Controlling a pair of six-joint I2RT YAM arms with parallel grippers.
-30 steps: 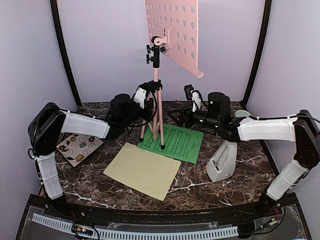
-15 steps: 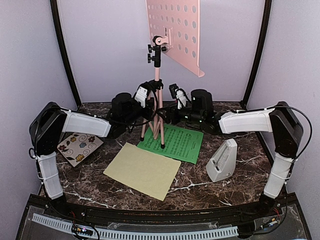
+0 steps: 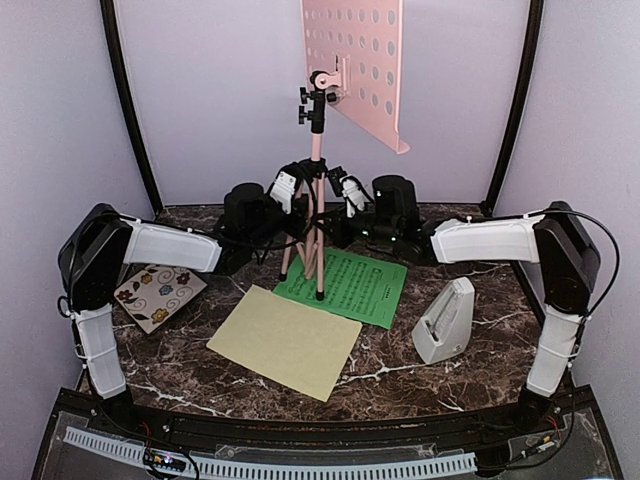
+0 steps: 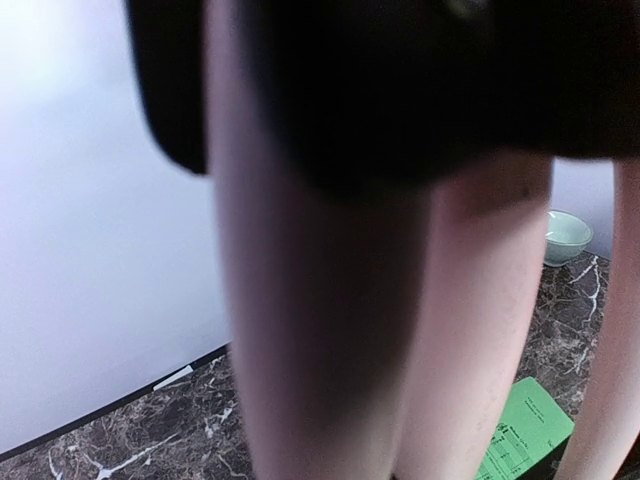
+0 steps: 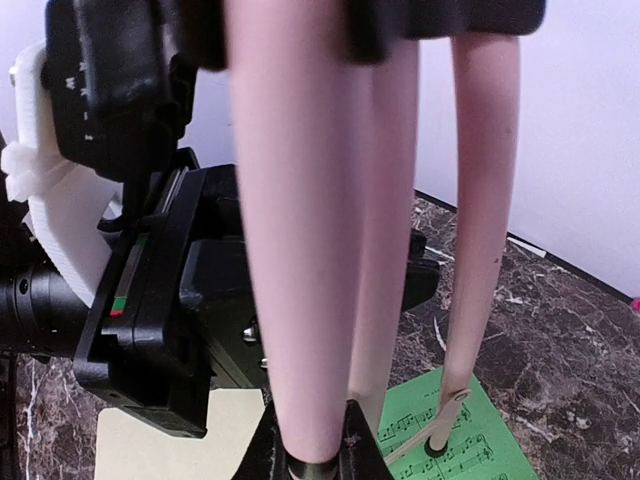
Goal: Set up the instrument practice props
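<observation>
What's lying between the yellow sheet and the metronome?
Nothing. The top view shows only bare marble table between the yellow sheet and the metronome.

Music stand's (image 3: 315,140) foot rests on the rear sheet (image 3: 370,285) (metronome (image 3: 444,322) further right).

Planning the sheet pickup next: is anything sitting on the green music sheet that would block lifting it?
Yes. The music stand has its front foot planted on the green music sheet, pinning it. The pale yellow sheet meets the green sheet's near edge, but whether they overlap is unclear.
</observation>
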